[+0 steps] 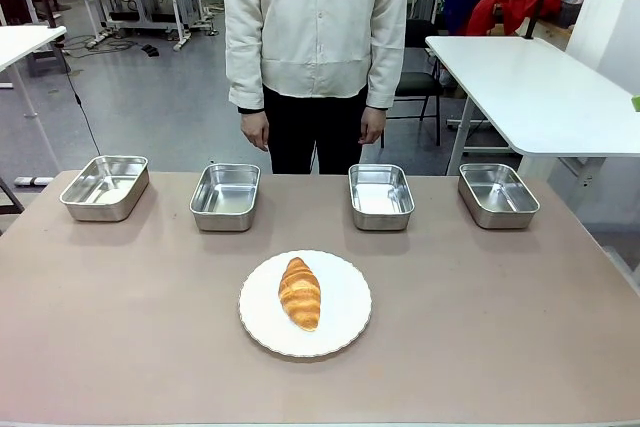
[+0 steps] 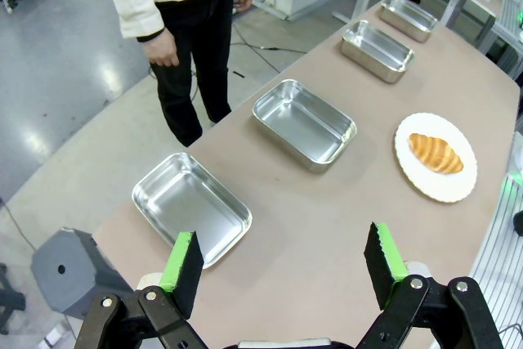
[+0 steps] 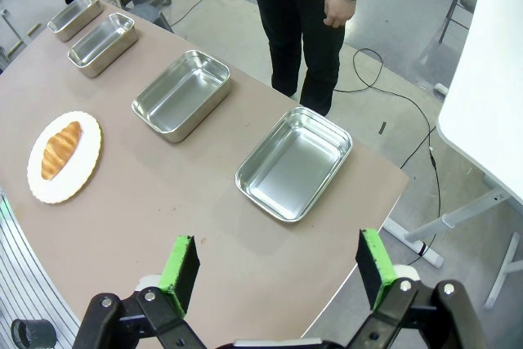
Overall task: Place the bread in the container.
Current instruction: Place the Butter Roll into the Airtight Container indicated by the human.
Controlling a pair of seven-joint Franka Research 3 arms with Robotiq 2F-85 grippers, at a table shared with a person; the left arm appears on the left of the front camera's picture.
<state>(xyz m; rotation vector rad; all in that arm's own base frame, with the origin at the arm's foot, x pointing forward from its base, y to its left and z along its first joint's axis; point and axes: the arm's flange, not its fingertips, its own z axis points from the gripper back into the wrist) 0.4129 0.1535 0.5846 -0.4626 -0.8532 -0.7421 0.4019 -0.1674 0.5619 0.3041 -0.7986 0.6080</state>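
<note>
A grey-floored room with a white side table [image 1: 540, 87] lies behind a person [image 1: 317, 27], who stands at the far edge of the brown table [image 1: 120, 347]. Near its middle sits a round white plate [image 1: 345, 325]. The croissant [image 1: 300, 293] lies on the plate, lengthwise toward the person. Beyond the plate, four steel pans [image 1: 225, 197] stand in a row, well apart. All seem empty, though glare blurs their bottoms. The left gripper [image 2: 283, 259] and the right gripper [image 3: 276, 255] hang above opposite ends of the table, fingers spread wide, holding nothing.
</note>
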